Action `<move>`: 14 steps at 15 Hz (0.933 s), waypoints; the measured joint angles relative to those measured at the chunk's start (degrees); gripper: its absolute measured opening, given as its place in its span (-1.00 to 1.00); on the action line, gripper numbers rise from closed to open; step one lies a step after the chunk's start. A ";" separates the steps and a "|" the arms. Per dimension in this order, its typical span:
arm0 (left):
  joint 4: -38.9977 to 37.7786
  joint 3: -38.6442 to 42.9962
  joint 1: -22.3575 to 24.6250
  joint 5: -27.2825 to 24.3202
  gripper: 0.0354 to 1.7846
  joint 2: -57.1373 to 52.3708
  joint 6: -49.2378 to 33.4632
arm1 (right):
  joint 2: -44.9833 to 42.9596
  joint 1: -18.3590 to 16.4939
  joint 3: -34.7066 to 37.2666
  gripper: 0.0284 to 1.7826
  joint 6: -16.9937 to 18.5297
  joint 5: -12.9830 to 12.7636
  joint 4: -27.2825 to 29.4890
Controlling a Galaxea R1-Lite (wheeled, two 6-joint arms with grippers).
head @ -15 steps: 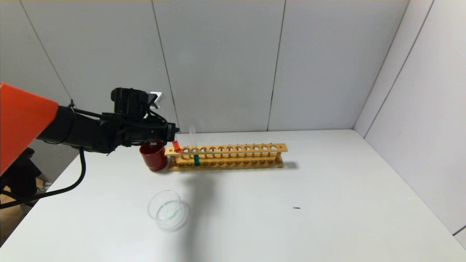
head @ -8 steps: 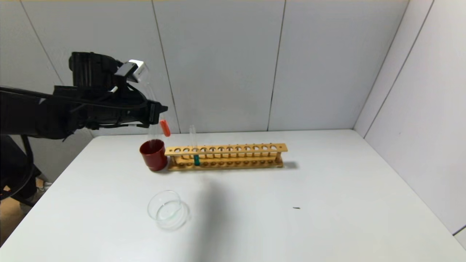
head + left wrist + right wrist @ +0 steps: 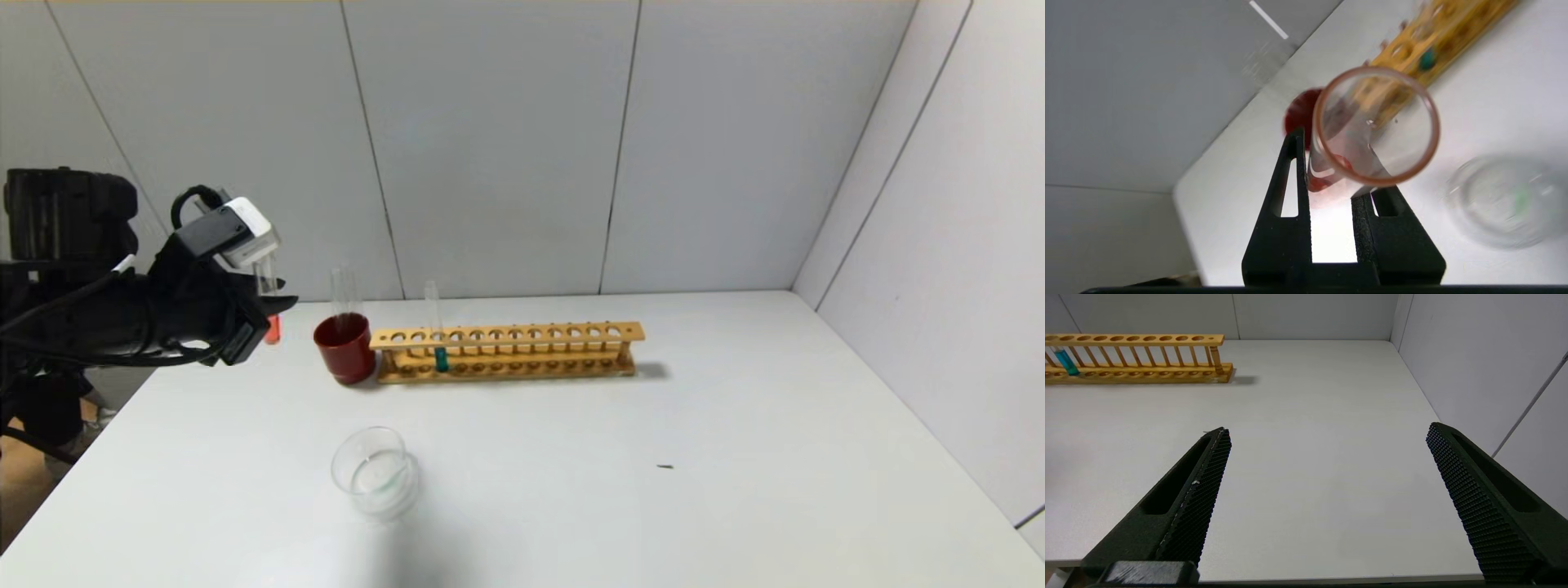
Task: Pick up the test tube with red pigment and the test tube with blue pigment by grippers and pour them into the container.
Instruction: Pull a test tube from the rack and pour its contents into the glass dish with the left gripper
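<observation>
red cup [image 3: 345, 349] touching wooden rack [image 3: 506, 351]

Hidden, cropped and blurred parts around the wooden rack [image 3: 506, 353]

Left of the rack, middle of the test tube with red pigment [image 3: 269, 304] covered by the left gripper [image 3: 260, 302]; left arm cut off at the head view's edge. Container [image 3: 1502, 202] and red cup [image 3: 1299, 115] smeared in the left wrist view. Rack's far end cropped in the right wrist view. Dark speck [image 3: 665, 467] right of the rack too small to identify.

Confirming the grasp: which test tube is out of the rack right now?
The test tube with red pigment, held in the left claw; the test tube with blue pigment stands racked.
</observation>
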 joint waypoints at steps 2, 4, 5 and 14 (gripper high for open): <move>-0.88 1.67 3.33 -4.24 -0.67 -0.48 10.20 | 0.00 0.00 0.00 0.96 0.00 0.02 0.00; -1.35 3.66 4.88 -10.20 -0.67 -0.50 19.08 | 0.00 0.00 0.00 0.96 0.00 0.02 -0.02; -1.51 4.90 5.18 -11.50 -0.67 -0.50 22.66 | 0.00 0.00 0.00 0.96 0.00 0.02 -0.02; -5.60 15.41 7.33 -13.34 -0.67 2.19 55.19 | 0.00 0.00 0.00 0.96 0.00 0.00 -0.02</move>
